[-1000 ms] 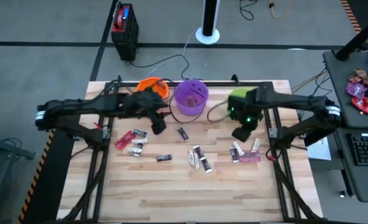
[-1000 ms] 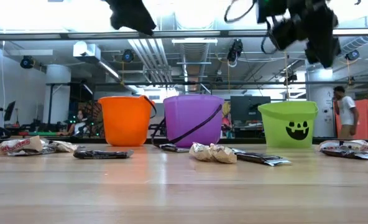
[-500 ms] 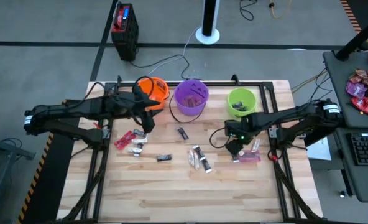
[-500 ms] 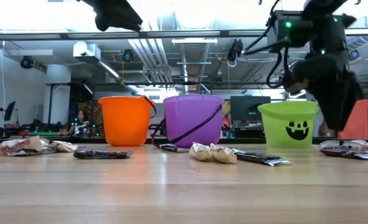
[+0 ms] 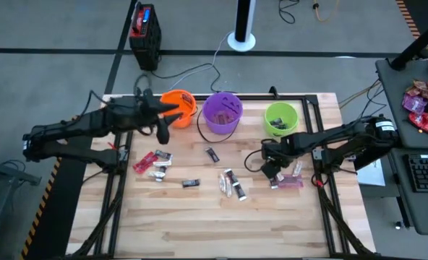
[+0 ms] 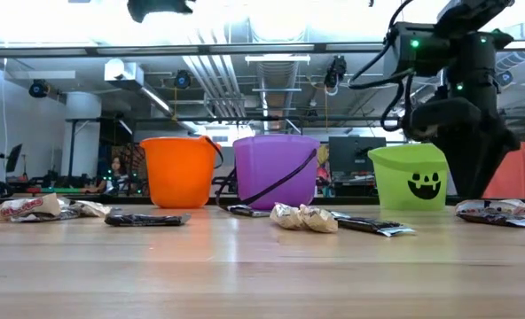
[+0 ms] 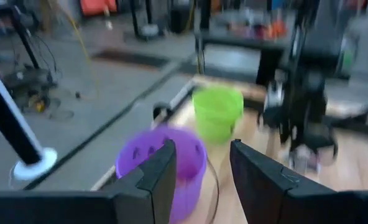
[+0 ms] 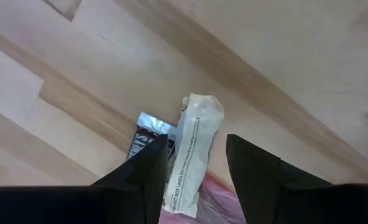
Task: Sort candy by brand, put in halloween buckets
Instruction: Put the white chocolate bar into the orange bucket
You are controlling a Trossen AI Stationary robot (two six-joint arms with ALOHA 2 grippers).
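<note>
Three buckets stand in a row along the far edge: orange, purple and green. Small wrapped candies lie on the wood: red and silver ones at the left, dark ones and silver ones in the middle, and a silver and pink cluster at the right. My right gripper is open and low over that right cluster. Its fingers stand either side of a silver-white candy that lies beside a dark one. My left gripper is open and empty, high up beside the orange bucket.
The purple bucket and green bucket each hold some pieces. The black frame rails run down both sides of the table. A side desk at the right carries a heap of red and pink bags. Bare wood fills the near half.
My right gripper has dropped down low over the right candy cluster. My left gripper has pulled back toward the table's left and risen beside the orange bucket. No candy has moved.
</note>
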